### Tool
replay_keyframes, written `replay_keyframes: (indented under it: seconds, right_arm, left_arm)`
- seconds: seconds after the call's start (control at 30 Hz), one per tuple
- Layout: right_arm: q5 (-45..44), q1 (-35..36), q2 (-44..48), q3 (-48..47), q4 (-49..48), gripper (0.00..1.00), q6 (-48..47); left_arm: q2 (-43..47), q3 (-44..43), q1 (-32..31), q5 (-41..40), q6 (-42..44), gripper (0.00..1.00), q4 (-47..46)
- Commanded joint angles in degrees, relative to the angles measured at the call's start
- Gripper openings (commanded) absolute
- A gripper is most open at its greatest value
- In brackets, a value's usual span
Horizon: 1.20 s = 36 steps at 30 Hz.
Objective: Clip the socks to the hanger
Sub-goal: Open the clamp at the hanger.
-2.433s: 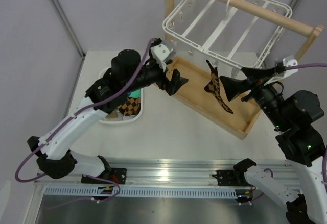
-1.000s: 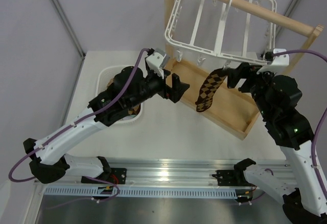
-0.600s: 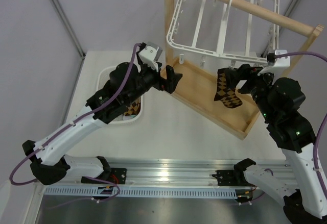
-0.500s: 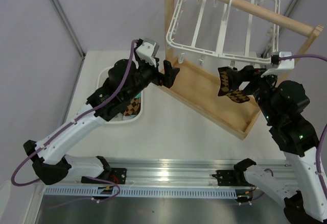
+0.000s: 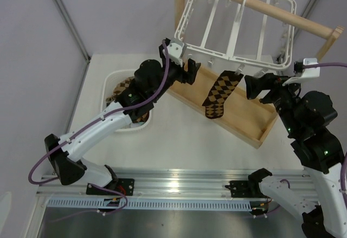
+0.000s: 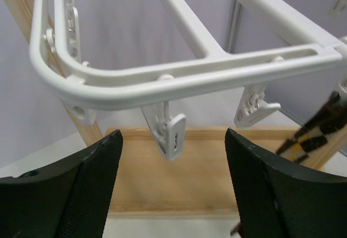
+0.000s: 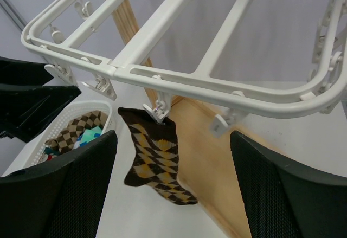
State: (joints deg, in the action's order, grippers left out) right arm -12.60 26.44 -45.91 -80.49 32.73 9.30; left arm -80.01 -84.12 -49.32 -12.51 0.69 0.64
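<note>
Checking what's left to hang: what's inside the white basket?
Brown argyle socks and a teal scrap lie in the basket; the left arm covers much of it from above, so no count.

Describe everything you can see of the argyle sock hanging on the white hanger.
The argyle sock looks like soft knit fabric, dark brown with tan and yellow diamonds. It hangs by its cuff from one small white clip on the front bar of the hanger, with its foot end dangling above the wooden tray. Only the clip touches it; the open right hand is apart from it.
</note>
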Motion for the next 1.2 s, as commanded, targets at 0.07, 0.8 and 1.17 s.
replay_keyframes:
  seconds: [0.07,0.8,1.17]
  right_arm:
    - [0.12,0.02,1.44,-1.69,-0.74,0.88,-1.74]
    - [24.54,0.46,-4.09,-8.45,-2.67,0.86,0.63]
    - [28.69,3.35,-14.20,-10.56,-11.81,0.82,9.42]
  left_arm:
    - [-3.21,0.18,0.28,-5.32,2.82,0.72,-12.93]
    - [4.16,4.84,-0.60,13.03,3.97,0.01,-10.14]
    - [4.16,3.00,-1.57,19.46,4.15,0.01,-9.61]
